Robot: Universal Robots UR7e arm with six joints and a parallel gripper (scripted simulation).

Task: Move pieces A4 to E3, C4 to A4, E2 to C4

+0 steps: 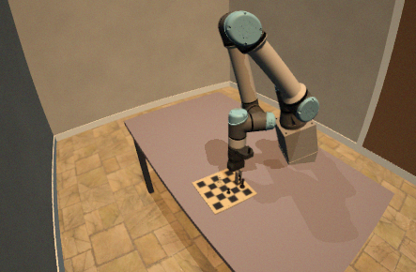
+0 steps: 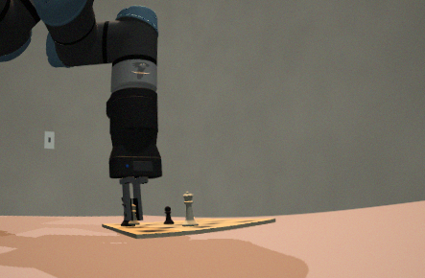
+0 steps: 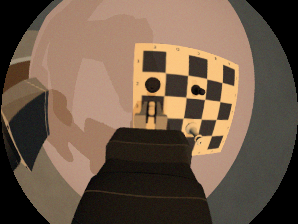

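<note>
The pale piece (image 2: 133, 214) is at E3, in the outermost column on the E side of the board (image 1: 216, 210) (image 2: 258, 220) (image 3: 137, 55). The gripper (image 1: 238, 182) (image 2: 133, 218) (image 3: 151, 108) is narrowed onto it, fingers pointing straight down. The piece looks upright, its base at about board level; whether it touches I cannot tell.

Tightest spot: the black king (image 1: 242, 184) (image 2: 125, 221) (image 3: 152, 84) on E2, just beside the fingers. In the exterior view they overlap it, so contact cannot be judged there. On the outer side, the board's edge is near the fingers, with table (image 1: 318, 211) (image 2: 349, 240) (image 3: 100, 75) beyond.

Inward there is more room: the D column separates the fingers from the black pawn (image 1: 228, 191) (image 2: 168, 215) (image 3: 200, 91) on C2 and the white queen (image 1: 219, 179) (image 2: 188, 211) (image 3: 192, 130) on C4. Both stand upright, C3 between them.

The board lies near one long edge of the table, well apart from the arm's pedestal (image 1: 300, 150).
</note>
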